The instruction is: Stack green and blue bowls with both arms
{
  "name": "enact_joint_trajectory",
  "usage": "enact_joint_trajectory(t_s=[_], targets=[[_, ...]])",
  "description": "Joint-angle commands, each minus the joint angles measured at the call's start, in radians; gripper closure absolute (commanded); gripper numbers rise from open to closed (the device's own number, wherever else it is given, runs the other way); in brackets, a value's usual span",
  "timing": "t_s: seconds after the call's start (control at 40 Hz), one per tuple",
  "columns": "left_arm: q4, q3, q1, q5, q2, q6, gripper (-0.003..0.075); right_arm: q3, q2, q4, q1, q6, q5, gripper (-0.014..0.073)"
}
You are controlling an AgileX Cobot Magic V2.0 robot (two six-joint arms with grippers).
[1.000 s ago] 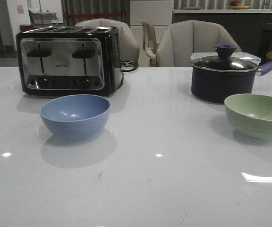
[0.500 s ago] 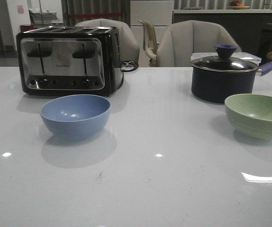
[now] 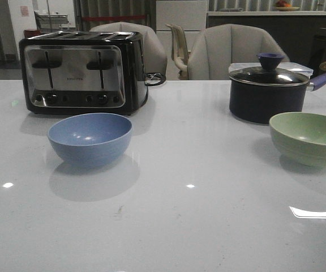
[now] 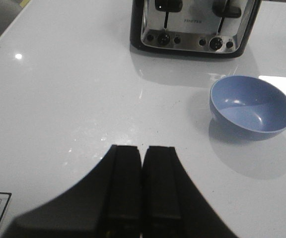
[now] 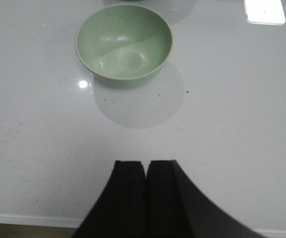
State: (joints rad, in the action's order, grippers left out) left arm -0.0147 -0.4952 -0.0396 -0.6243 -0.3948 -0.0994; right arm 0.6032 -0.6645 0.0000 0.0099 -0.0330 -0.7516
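White and glossy, the table (image 3: 208,226) reflects several ceiling lights, and behind it stand padded grey chairs (image 3: 231,51) before a dim wall. On the far left part of the table sits a black and steel toaster (image 3: 82,71) with its knobs facing forward. Just in front of it, but not touching, stands the blue bowl (image 3: 90,137), upright and with nothing inside. On the right side is a dark pot (image 3: 266,93) with a glass lid and a purple handle, and close in front of it, slightly more to the right, stands the green bowl (image 3: 308,137), also upright and with nothing in it. The two bowls are well apart from each other, one at each side of the table.

No arm shows in the front view. From the left wrist camera, the left gripper (image 4: 142,163) has its two black fingers pressed together with nothing between them, above bare table and away from the blue bowl (image 4: 252,106) and the toaster (image 4: 195,25). From the right wrist camera, the right gripper (image 5: 145,173) is the same, fingers together and holding nothing, near the table edge, with the green bowl (image 5: 124,42) further ahead of it.
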Motion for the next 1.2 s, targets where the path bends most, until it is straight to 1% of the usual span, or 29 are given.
enact_joint_trajectory(t_s=[0.0,0.07,0.12,0.15,0.2,0.23,0.25,0.28,0.3,0.33,0.38,0.42,0.85,1.05,1.18], targets=[[0.005,-0.019,0.001,0.075,-0.014,-0.007,0.0619,0.035,-0.038,0.0,-0.004,0.003,0.052,0.0548],[0.001,-0.019,0.001,0.075,-0.014,-0.007,0.0615,0.035,-0.062,-0.007,-0.004,0.016,0.045,0.0487],[-0.01,-0.019,0.001,0.075,-0.014,-0.007,0.0587,0.035,-0.073,-0.007,-0.004,0.023,0.045,0.0403],[-0.015,-0.019,0.001,0.075,-0.014,-0.007,0.0565,0.035,-0.077,-0.007,-0.004,0.033,0.045,0.0344],[-0.029,-0.019,0.001,0.073,-0.014,-0.007,0.0483,0.035,-0.086,-0.007,-0.004,0.033,0.046,0.0229],[-0.031,-0.019,0.001,0.073,-0.014,-0.005,0.0419,0.035,-0.093,-0.007,-0.004,0.033,0.046,0.0165],[-0.036,-0.019,0.001,0.073,-0.014,-0.005,0.0364,0.035,-0.096,-0.007,-0.004,0.033,0.046,0.0121],[-0.037,-0.019,0.001,0.073,-0.014,-0.005,0.0288,0.035,-0.104,-0.007,-0.004,0.033,0.045,0.007],[-0.037,-0.019,0.001,0.073,-0.014,-0.005,0.0217,0.035,-0.109,-0.007,-0.004,0.033,0.045,0.0038],[-0.037,-0.019,0.001,0.073,-0.014,-0.005,0.0185,0.035,-0.113,-0.007,-0.004,0.033,0.044,0.0012],[-0.037,-0.019,0.001,0.075,-0.014,-0.005,0.009,0.035,-0.125,-0.007,-0.004,0.033,0.044,-0.0027],[-0.037,-0.019,0.001,0.075,-0.014,-0.005,0.0054,0.035,-0.136,-0.007,-0.004,0.033,0.044,-0.0028],[-0.037,-0.019,0.001,0.077,-0.014,-0.005,0.0064,0.035,-0.233,-0.006,-0.004,0.033,0.058,-0.0026],[-0.037,-0.019,0.001,0.077,-0.014,-0.005,0.0064,0.062,-0.297,-0.006,-0.005,-0.056,0.175,-0.0026],[-0.037,-0.019,0.001,0.077,-0.014,-0.005,0.0064,0.134,-0.389,-0.006,-0.005,-0.077,0.182,-0.0026]])
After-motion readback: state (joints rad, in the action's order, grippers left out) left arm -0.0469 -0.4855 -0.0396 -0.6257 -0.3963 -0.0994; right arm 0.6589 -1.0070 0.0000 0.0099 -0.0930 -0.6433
